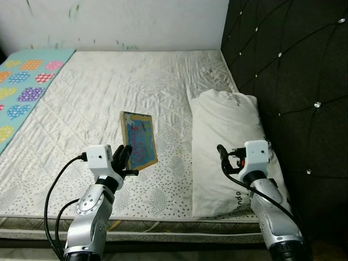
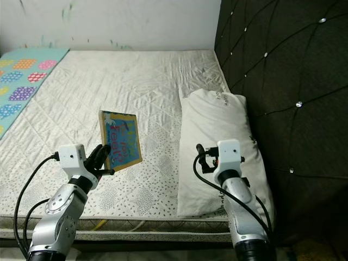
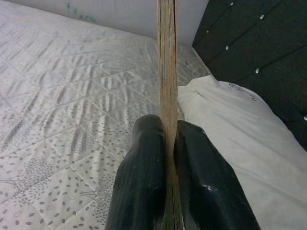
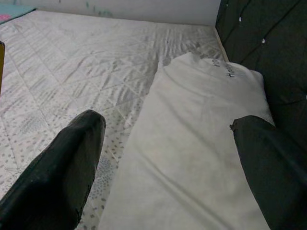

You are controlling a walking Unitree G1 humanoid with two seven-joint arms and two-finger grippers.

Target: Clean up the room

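A thin picture book (image 1: 139,139) with a blue, colourful cover is held upright above the near part of the mattress (image 1: 109,92). My left gripper (image 1: 124,160) is shut on the lower part of its left edge; in the left wrist view the book's edge (image 3: 167,72) stands pinched between the two black fingers (image 3: 144,182). My right gripper (image 1: 228,159) hovers open over the near end of a white pillow (image 1: 225,141), nothing between its fingers (image 4: 62,167). The pillow (image 4: 196,143) lies along the headboard side.
A black tufted headboard (image 1: 293,76) runs along the right. A teal blanket with coloured patches (image 1: 22,81) covers the mattress's far left. A white wall (image 1: 119,22) closes the back. The mattress's front edge (image 1: 163,225) is just below my arms.
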